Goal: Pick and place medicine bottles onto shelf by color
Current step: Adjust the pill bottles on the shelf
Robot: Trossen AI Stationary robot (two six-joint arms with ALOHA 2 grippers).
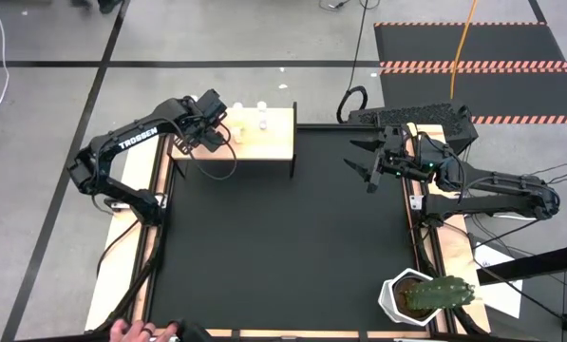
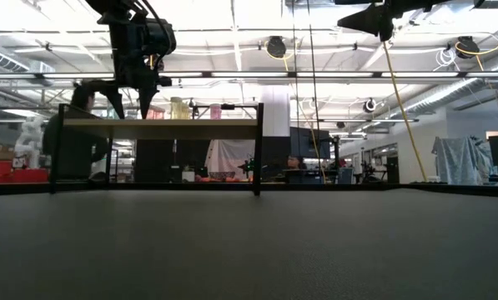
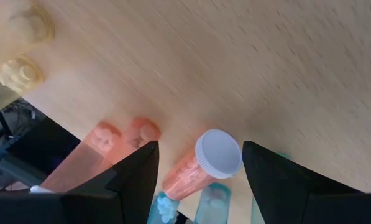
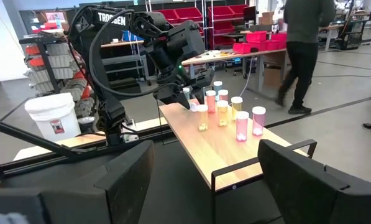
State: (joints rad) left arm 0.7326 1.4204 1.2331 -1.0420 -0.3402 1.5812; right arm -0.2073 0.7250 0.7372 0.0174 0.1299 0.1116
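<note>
The left tool hangs over the left end of the pale wooden shelf, which stands at the far edge of the black desk. Its fingers stand apart on either side of a pink bottle with a white cap; whether they press on it cannot be told. In the right wrist view a cluster of small bottles stands upright on the shelf: pink, yellow-tan and blue ones, all with white caps, just beside the left tool. The right tool hangs above the far right part of the desk, well apart from the shelf, its fingers wide apart and holding nothing. A potted cactus sits at the near right corner.
</note>
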